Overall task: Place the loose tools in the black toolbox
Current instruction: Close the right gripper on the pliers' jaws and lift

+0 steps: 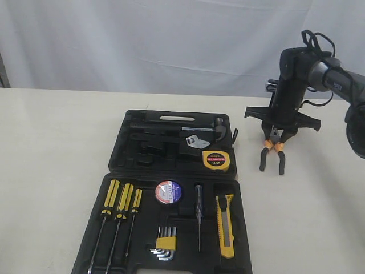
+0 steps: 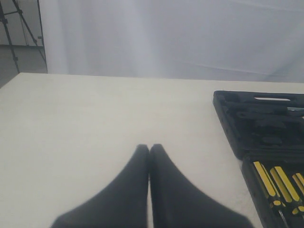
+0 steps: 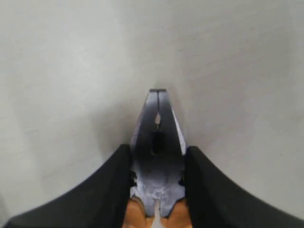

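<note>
The pliers (image 1: 272,149) hang just right of the toolbox (image 1: 120,148), handles down and splayed, their tips close to the worktop (image 1: 51,142); whether they touch it cannot be told. The right hand (image 1: 276,132) pinches them by the steel head, and in its wrist view the closed nose juts out between the two black fingers (image 3: 114,180) over bare worktop. The toolbox lies open and flat. The tape measure (image 1: 217,159) sits in its far half, and the tape roll (image 1: 169,192) and knife (image 1: 226,225) sit in the near half, the roll beside the screwdrivers (image 1: 120,200). The left hand (image 2: 149,148) is pressed together on nothing, over the worktop left of the toolbox.
</note>
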`<control>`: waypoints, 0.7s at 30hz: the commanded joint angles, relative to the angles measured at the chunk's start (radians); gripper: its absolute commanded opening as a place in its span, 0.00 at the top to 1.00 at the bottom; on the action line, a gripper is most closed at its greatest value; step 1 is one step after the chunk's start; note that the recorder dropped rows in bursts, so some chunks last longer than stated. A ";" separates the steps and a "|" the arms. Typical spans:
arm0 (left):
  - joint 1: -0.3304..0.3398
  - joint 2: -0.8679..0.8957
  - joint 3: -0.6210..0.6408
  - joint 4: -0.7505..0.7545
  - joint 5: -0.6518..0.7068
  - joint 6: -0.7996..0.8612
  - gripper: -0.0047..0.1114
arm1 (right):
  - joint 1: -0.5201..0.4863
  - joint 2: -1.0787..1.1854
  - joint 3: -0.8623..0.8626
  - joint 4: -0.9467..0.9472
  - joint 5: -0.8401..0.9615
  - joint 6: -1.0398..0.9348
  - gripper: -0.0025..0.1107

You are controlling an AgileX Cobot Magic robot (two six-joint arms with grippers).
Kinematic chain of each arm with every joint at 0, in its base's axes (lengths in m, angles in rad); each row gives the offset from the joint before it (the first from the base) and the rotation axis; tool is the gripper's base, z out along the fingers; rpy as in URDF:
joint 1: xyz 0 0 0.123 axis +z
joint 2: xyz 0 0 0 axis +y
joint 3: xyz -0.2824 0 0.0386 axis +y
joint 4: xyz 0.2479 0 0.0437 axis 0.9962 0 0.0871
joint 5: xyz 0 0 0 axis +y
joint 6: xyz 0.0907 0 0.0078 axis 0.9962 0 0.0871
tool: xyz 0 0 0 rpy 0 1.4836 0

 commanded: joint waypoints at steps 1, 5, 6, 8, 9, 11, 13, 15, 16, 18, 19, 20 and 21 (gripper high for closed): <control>-0.002 -0.003 0.002 -0.002 0.001 -0.001 0.96 | -0.005 0.009 -0.006 0.025 -0.005 0.007 0.98; -0.002 -0.003 0.002 -0.002 0.001 -0.001 0.96 | -0.005 0.009 -0.006 0.083 -0.062 0.026 0.98; -0.002 -0.003 0.002 -0.002 0.001 -0.001 0.96 | -0.005 0.009 -0.006 0.085 -0.073 0.026 0.98; -0.002 -0.003 0.002 -0.002 0.001 -0.001 0.96 | -0.005 0.009 -0.006 0.089 -0.082 0.026 0.98; -0.002 -0.003 0.002 -0.002 0.001 -0.001 0.96 | -0.005 0.009 -0.006 0.089 -0.082 0.028 0.98; -0.002 -0.003 0.002 -0.002 0.001 -0.001 0.96 | -0.005 0.009 -0.006 0.091 -0.078 0.058 0.98; -0.002 -0.003 0.002 -0.002 0.001 -0.001 0.96 | -0.005 0.009 -0.006 0.093 -0.071 0.171 0.98; -0.002 -0.003 0.002 -0.002 0.001 -0.001 0.96 | -0.005 0.009 -0.006 0.106 -0.050 0.284 0.98; -0.002 -0.003 0.002 -0.002 0.001 -0.001 0.96 | -0.005 0.009 -0.006 0.106 -0.041 0.326 0.98; -0.002 -0.003 0.002 -0.002 0.001 -0.001 0.96 | -0.005 0.009 -0.006 0.108 -0.021 0.431 0.98; -0.002 -0.003 0.002 -0.002 0.001 -0.001 0.96 | -0.005 0.009 -0.006 0.108 -0.019 0.473 0.98; -0.002 -0.003 0.002 -0.002 0.001 -0.001 0.96 | -0.005 0.009 -0.006 0.108 -0.019 0.520 0.98; -0.002 -0.003 0.002 -0.002 0.001 -0.001 0.96 | -0.005 0.009 -0.006 0.108 -0.019 0.587 0.98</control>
